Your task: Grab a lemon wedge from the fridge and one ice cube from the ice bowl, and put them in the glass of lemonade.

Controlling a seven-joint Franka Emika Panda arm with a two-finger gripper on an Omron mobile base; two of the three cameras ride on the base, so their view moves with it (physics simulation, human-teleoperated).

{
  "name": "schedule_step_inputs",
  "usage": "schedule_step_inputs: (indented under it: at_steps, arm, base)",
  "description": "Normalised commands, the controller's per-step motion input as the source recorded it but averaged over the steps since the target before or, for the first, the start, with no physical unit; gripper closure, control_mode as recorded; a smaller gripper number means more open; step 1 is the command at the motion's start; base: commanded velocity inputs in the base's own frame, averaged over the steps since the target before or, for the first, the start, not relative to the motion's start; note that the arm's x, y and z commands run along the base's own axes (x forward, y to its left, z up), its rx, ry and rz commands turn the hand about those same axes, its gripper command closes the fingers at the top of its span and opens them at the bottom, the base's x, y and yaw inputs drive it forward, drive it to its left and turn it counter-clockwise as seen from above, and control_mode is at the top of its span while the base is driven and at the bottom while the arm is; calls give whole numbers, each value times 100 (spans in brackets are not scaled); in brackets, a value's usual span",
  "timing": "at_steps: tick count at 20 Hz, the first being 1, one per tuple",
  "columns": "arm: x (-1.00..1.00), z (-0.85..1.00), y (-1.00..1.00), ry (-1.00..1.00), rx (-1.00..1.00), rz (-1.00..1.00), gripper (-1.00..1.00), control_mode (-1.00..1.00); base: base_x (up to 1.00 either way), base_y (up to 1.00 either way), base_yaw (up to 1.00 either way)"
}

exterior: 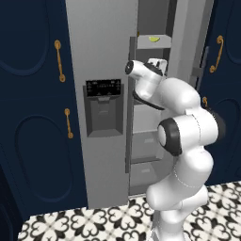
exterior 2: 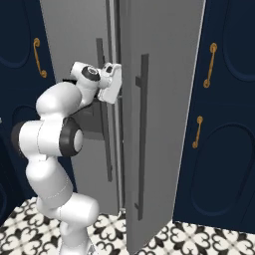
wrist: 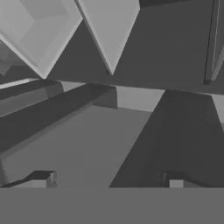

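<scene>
The light-grey fridge (exterior: 101,42) stands with its right door swung open, showing pale inner shelves (exterior: 146,141). A tiny yellow-green lemon wedge (exterior: 153,39) lies on an upper shelf. My arm reaches into the opening, and the gripper (exterior: 157,62) sits one shelf level below the wedge, a little in front of it. In the hand view the fingertips (wrist: 41,179) stand wide apart, open, with nothing between them and only grey shelf surfaces (wrist: 78,144) ahead. The white hand (exterior 2: 112,82) passes just beside the open door's edge. The ice bowl and the glass of lemonade are out of view.
The open fridge door (exterior 2: 164,99) with its long dark handle (exterior 2: 142,134) stands close on my right. Navy cabinets (exterior: 33,117) with gold handles (exterior: 59,61) flank the fridge. A dark dispenser panel (exterior: 103,106) is on the shut left door. Patterned tiles (exterior: 84,221) cover the floor.
</scene>
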Motion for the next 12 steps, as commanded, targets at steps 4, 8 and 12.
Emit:
schedule_step_inputs:
  at_steps: [4,8,12]
  arm:
    - [-57,0,-93,1,0,-4,-100,-100]
    - [-42,0,-87,3,0,-4,-100,-100]
    - [-32,0,-93,1,0,-1,-100,-100]
  base:
    - [0,0,0]
    - [0,0,0]
    - [0,0,0]
